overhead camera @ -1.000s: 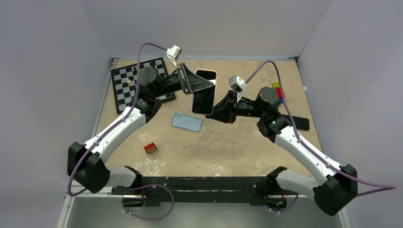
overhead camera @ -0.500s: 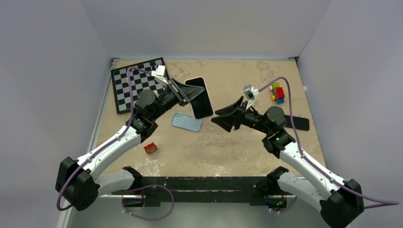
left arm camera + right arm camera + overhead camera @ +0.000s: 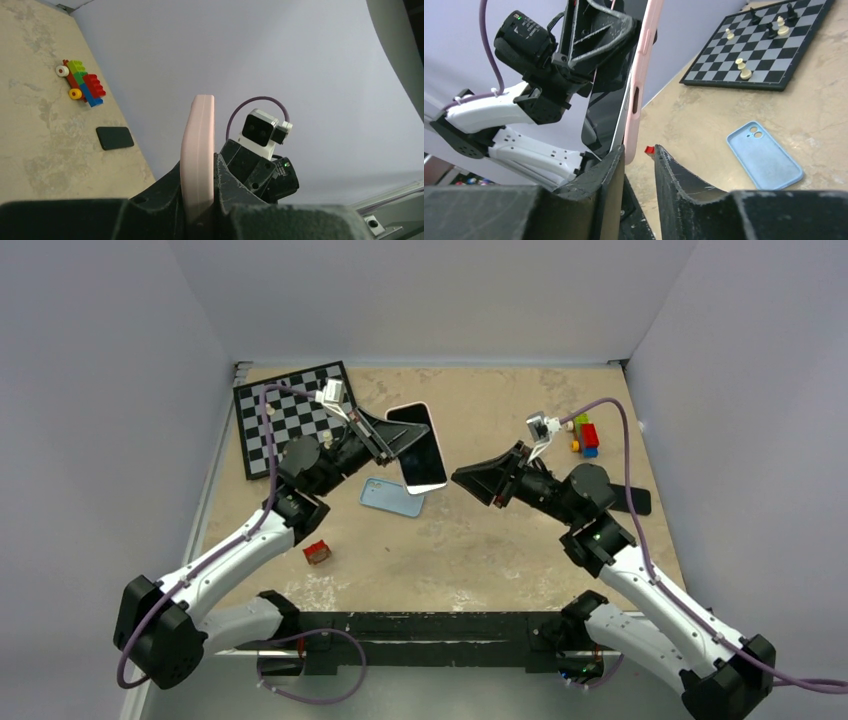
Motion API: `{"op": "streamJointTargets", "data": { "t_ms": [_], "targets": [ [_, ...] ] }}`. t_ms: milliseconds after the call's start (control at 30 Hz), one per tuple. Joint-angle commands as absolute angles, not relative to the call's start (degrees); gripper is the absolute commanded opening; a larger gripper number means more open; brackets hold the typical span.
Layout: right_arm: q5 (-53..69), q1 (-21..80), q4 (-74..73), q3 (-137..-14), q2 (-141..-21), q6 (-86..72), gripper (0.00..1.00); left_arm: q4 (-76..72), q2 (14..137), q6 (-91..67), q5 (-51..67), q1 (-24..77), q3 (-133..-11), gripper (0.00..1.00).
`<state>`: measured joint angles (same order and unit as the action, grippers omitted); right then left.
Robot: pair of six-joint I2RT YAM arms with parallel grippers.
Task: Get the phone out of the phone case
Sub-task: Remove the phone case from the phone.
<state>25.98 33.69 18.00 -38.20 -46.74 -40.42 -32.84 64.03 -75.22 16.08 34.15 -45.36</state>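
The phone in its pink case (image 3: 418,448) is held up in the air, tilted, its dark screen facing the camera. My left gripper (image 3: 385,445) is shut on its left long side. In the left wrist view the pink case edge (image 3: 197,150) stands upright between the fingers of the left gripper (image 3: 198,200). My right gripper (image 3: 470,478) is open and empty, a short way to the right of the phone, not touching it. In the right wrist view the phone (image 3: 639,85) hangs just beyond the right gripper (image 3: 640,152).
A loose blue phone case (image 3: 392,497) lies on the table under the phone. A chessboard (image 3: 285,415) with pieces is at the back left. A red block (image 3: 317,552) lies near the front left. A toy of coloured bricks (image 3: 583,432) and a black slab (image 3: 632,500) are on the right.
My right gripper has let go of the phone's lower end and drawn back to the right. My left arm has carried the phone down and a little nearer.
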Motion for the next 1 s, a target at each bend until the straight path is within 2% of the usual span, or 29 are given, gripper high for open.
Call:
{"op": "streamJointTargets", "data": {
  "t_ms": [0,100,633,967],
  "targets": [
    [27.3,33.7,15.0,-41.9,-46.5,-45.7,0.29,-30.3,60.4,-68.3,18.6,34.0,-47.3,0.0],
    [31.2,33.8,17.0,-42.4,-47.6,-47.1,0.25,-29.4,59.9,-66.4,18.8,33.9,-47.2,0.0],
    [35.6,35.8,32.6,-34.3,-52.5,-55.2,0.25,-31.6,62.6,-68.4,20.5,33.9,-48.2,0.0],
    [30.6,36.5,23.1,-35.1,-50.7,-48.3,0.33,-31.4,62.1,-68.4,21.3,33.8,-48.3,0.0]
  ]
}}
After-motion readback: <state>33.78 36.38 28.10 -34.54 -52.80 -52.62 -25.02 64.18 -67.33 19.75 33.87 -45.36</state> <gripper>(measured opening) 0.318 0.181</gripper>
